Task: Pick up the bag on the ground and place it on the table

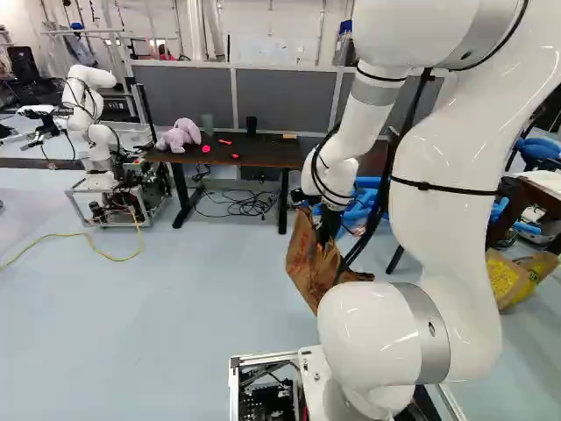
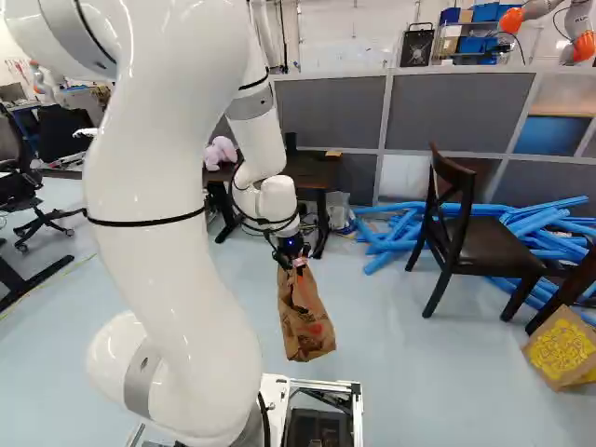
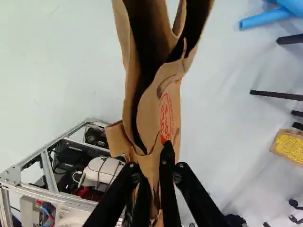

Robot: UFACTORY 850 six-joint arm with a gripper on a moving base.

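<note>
The black pincer with orange pads [image 2: 298,265] is pinching a brown paper bag with red print [image 2: 307,326], which is hanging below it, on the base's side of the dark tabletop's [image 1: 272,156] front edge. In the left base view, a pale pink plush toy [image 1: 179,136] is lying near the tabletop's left end, and a black cup [image 1: 252,124] is standing towards its rear edge.

You can read no words: the red lettering [image 3: 165,117] on the brown paper bag [image 2: 305,326] and yellow print [image 3: 289,146] on the right-hand bag [image 2: 562,348] are illegible.
</note>
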